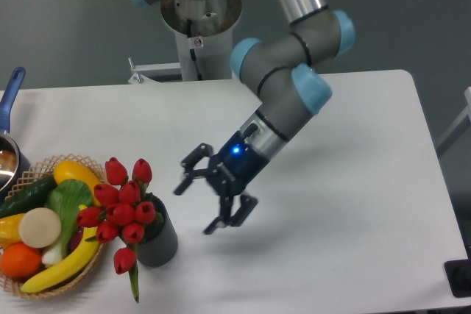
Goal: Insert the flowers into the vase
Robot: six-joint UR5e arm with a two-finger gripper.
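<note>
Judging by how things sat, the insertion looked basically done: the flowers [121,207] stood in the vase [156,238] near the front left of the table [353,182], buds leaning left toward the wicker basket [44,237] of plastic fruit, with one long leaf hanging down the vase's near side. The gripper [207,204] hung just to the right of the vase, clear of it, fingers spread wide and holding nothing. So the step in hand was the retreat, I'd say. Doing it well meant pulling up and to the right, away from the bunch, so no finger clipped a bud or nudged the vase. The bunch looked top-heavy and tilted, so a bump could've tipped the whole thing toward the basket.
</note>
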